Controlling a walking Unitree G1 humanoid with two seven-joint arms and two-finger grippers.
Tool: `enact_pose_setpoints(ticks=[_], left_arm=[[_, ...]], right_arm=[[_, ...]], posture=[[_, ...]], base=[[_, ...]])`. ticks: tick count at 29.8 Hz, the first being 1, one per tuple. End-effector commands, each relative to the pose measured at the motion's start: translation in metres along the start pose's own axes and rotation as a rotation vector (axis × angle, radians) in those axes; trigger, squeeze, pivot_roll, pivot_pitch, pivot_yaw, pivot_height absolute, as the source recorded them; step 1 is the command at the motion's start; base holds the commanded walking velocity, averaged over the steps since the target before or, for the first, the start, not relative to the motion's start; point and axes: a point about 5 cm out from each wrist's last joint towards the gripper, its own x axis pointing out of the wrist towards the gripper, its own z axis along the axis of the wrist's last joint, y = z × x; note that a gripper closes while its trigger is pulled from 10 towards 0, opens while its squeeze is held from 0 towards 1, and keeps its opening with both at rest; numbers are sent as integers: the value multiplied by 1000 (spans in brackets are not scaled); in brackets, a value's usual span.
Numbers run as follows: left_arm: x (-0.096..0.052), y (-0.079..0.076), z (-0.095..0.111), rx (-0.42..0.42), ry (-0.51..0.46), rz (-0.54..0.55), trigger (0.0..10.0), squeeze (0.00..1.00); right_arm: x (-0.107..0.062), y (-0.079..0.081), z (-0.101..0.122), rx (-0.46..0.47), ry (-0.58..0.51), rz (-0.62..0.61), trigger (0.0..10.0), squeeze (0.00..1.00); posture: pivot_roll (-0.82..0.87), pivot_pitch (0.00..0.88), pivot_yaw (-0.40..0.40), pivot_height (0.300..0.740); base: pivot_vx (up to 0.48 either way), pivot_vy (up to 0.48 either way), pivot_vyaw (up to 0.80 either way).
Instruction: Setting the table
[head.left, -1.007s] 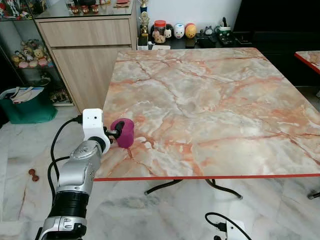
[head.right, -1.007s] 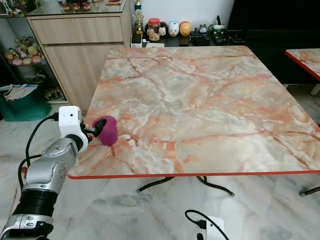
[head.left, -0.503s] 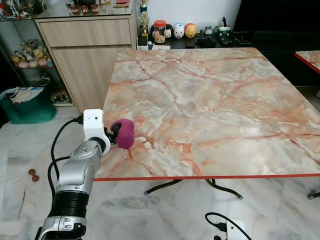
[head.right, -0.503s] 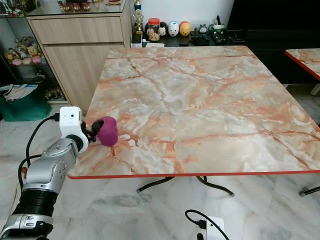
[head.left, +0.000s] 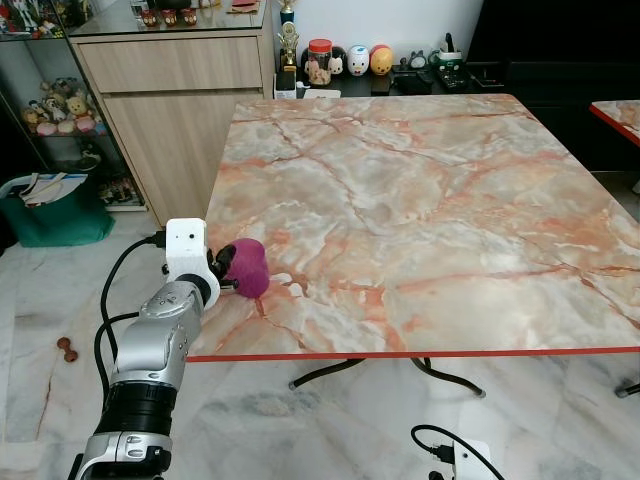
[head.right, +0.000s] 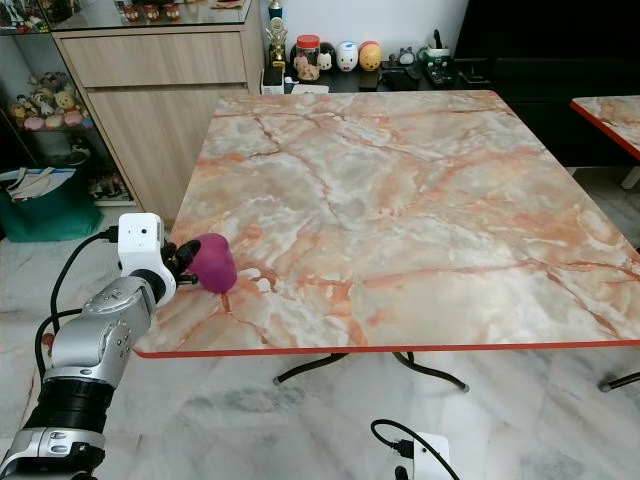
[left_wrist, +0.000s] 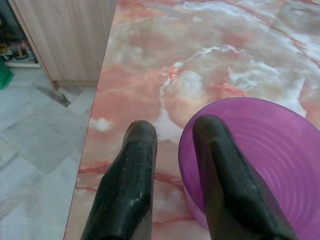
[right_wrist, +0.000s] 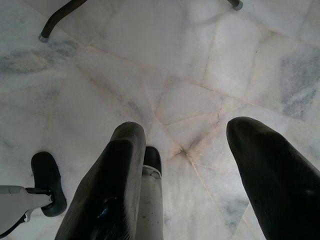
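**Purple cup going down at the near-left corner**

My left pincer (left_wrist: 172, 175) is open around the rim of a purple plastic cup (head.left: 246, 268): in my left wrist view one finger (left_wrist: 227, 180) sits inside the cup's mouth and the other runs down outside the wall, with the rim between them. The cup is over the near-left corner of the marble-patterned surface (head.left: 430, 210), close to its red edge, and it is tilted, its mouth turned back toward my wrist. I cannot tell whether its base is touching the surface or just above it.

I judge the step in hand to be placing this cup as the first piece of the setting; nothing else of the setting lies on the surface. The next move calls for bringing the cup upright, seating its base flat, then drawing the inner finger straight up out of the mouth so it does not drag the cup over. So near the edge, a little more reach inward would be safer.

My right pincer (right_wrist: 200, 165) hangs idle with its fingers spread, pointing at the tiled floor (right_wrist: 150, 65).

I can read no brand, label or writing on the cup or the surface; the figurines and jar (head.left: 319, 61) on the far counter are too small for any lettering to be made out.
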Motion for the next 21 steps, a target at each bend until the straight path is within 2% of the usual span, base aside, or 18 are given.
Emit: enact_pose_setpoints(ticks=[1,17,21], left_arm=[[2,0,4,28,1,5,0,0],[2,-5,4,28,-7,-11,0,0],[-1,-11,6,14,-39,-34,0,0]], right_arm=[[-1,0,-6,-5,21,0,10000,0],[-1,-11,-4,-9,17,-14,10000,0],[-1,-13,-5,-10,20,-19,10000,0]], posture=[[59,0,-5,740],[58,0,-5,740],[58,0,-8,740]], base=[[0,0,0],[0,0,0],[0,0,0]])
